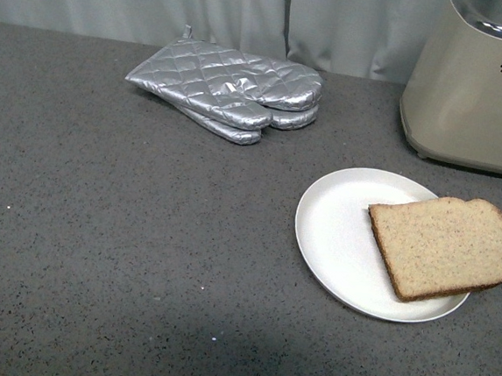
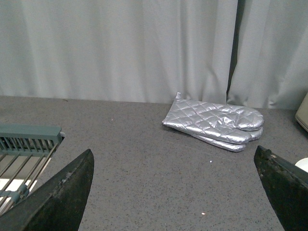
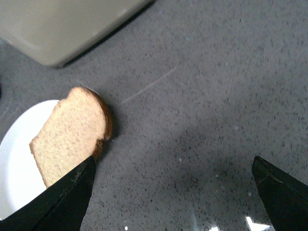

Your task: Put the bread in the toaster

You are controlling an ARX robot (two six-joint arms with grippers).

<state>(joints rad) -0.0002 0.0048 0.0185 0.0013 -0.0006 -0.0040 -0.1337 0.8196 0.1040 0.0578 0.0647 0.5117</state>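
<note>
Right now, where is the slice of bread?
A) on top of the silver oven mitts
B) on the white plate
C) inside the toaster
B: the bread lies on the white plate, one end hanging over its rim, with the toaster standing apart behind it.

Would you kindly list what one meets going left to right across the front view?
From the left: silver oven mitts, white plate, toaster. The bread spans plate and toaster, so it is omitted.

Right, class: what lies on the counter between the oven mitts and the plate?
Nothing: in the front view, only bare grey counter separates the mitts from the plate.
</note>
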